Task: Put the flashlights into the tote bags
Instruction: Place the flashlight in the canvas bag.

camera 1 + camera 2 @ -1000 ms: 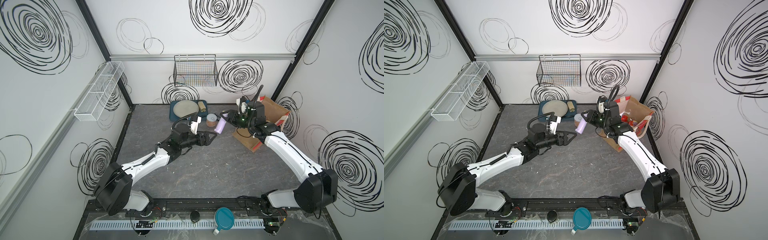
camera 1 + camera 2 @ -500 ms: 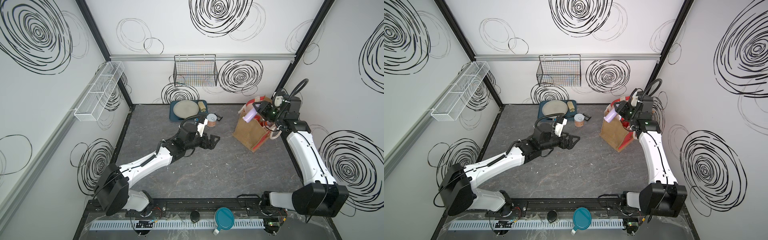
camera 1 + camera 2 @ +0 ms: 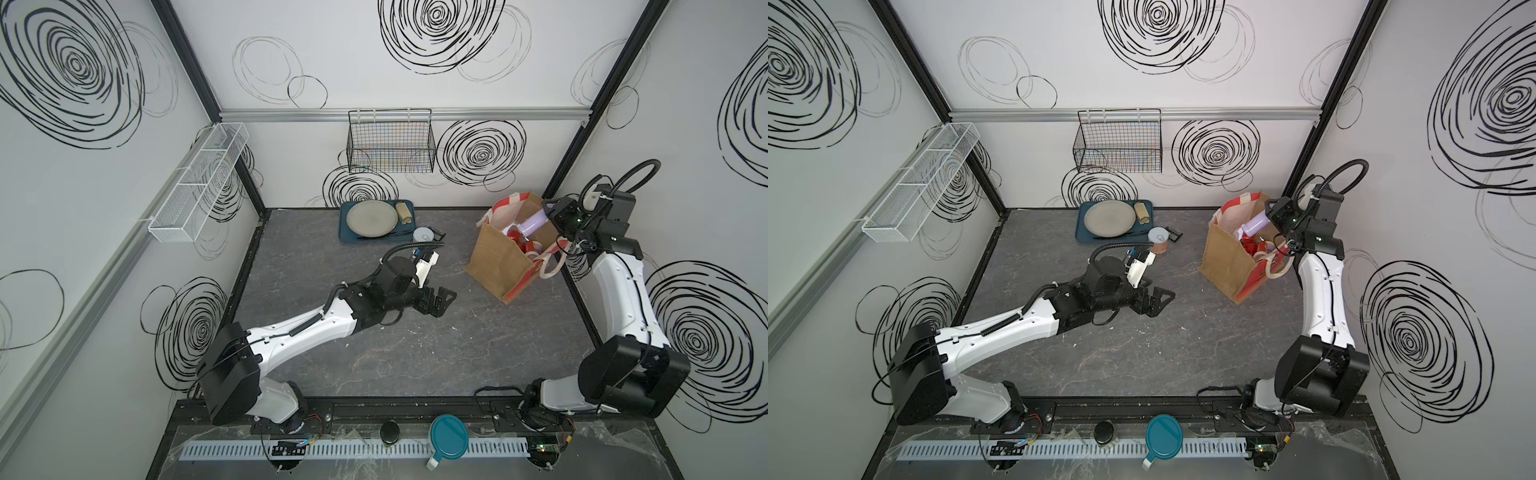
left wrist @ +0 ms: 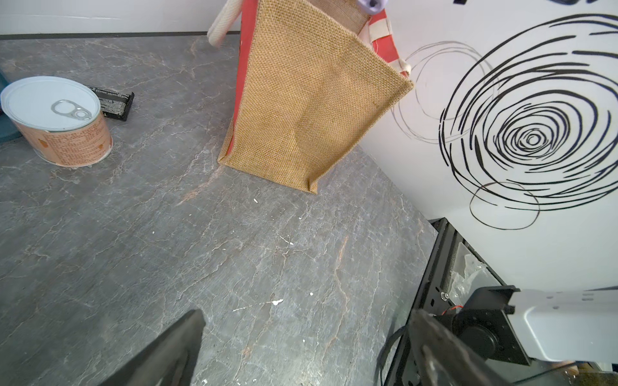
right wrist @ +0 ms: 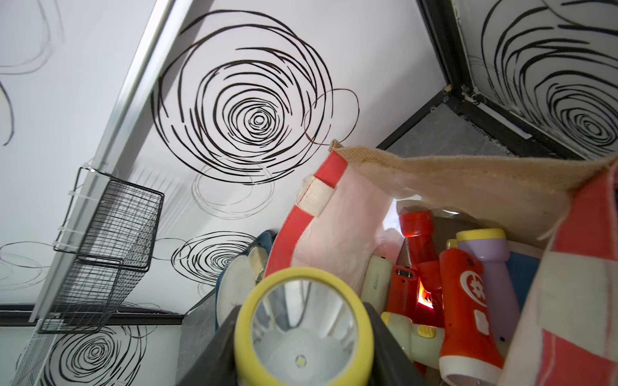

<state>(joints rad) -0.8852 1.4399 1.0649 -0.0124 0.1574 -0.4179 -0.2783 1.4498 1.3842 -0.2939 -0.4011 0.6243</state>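
Observation:
The brown jute tote bag (image 3: 498, 262) (image 3: 1225, 257) (image 4: 311, 110) stands at the far right of the table, tilted, with its mouth open. My right gripper (image 3: 550, 214) (image 3: 1273, 214) (image 5: 302, 334) is shut on a lilac flashlight (image 3: 532, 222) (image 3: 1254, 224) with a yellow head (image 5: 302, 327), held slanting over the bag's mouth. Inside the bag lie several flashlights: a red one (image 5: 418, 240), an orange-red one (image 5: 465, 300), a lilac one (image 5: 491, 260) and a pale green one (image 5: 378, 280). My left gripper (image 3: 442, 299) (image 3: 1160, 299) (image 4: 306, 315) hovers open and empty over mid-table, left of the bag.
A tin with a white lid (image 3: 423, 235) (image 4: 57, 117) and a small black item (image 4: 113, 103) sit beside a blue tray (image 3: 345, 226) holding a grey plate (image 3: 372, 218) and a beige cylinder (image 3: 404, 211). A black wire basket (image 3: 390, 143) hangs on the back wall.
My right arm has carried the lilac flashlight from mid-table, near the tin, over to the bag's mouth. The left arm has shifted a little rightward, still open.

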